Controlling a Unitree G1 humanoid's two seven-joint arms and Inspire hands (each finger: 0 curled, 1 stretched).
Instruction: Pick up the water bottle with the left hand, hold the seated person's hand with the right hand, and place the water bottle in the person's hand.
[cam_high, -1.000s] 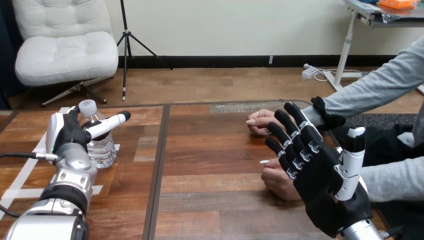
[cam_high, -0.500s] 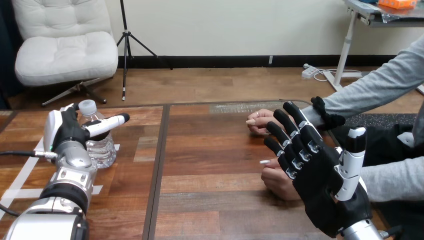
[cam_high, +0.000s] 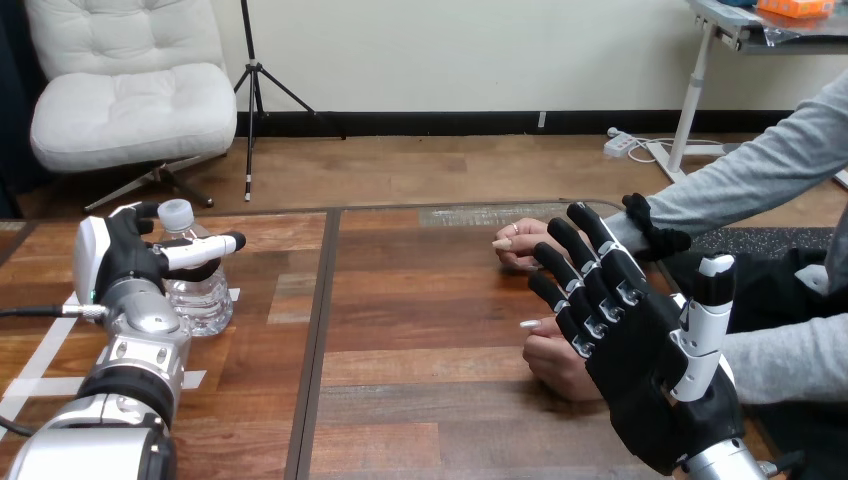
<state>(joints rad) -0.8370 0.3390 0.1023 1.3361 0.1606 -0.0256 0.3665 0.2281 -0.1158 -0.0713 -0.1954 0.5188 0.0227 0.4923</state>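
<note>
The left robot hand sits at the desk's left end, pressed up beside the water bottle. Its thumb reaches straight across the bottle's near face and hides part of it. Whether the hand has closed on the bottle cannot be told. The bottle stands upright on the desk, its white cap showing above the hand. White tape strips lie on the wood around and nearer than it.

The right robot hand is raised at the desk's right end, well apart from the bottle. It is spread wide, with straight fingers pointing up and away, and it grips nothing. It stands in front of the person's two hands and covers part of each. The person's nearer hand rests on the desk just left of the palm, partly behind it. The person's farther hand lies on the desk beyond the fingertips. Whether the robot hand touches either one cannot be told.

Bare wood lies between the bottle and the person's hands.
</note>
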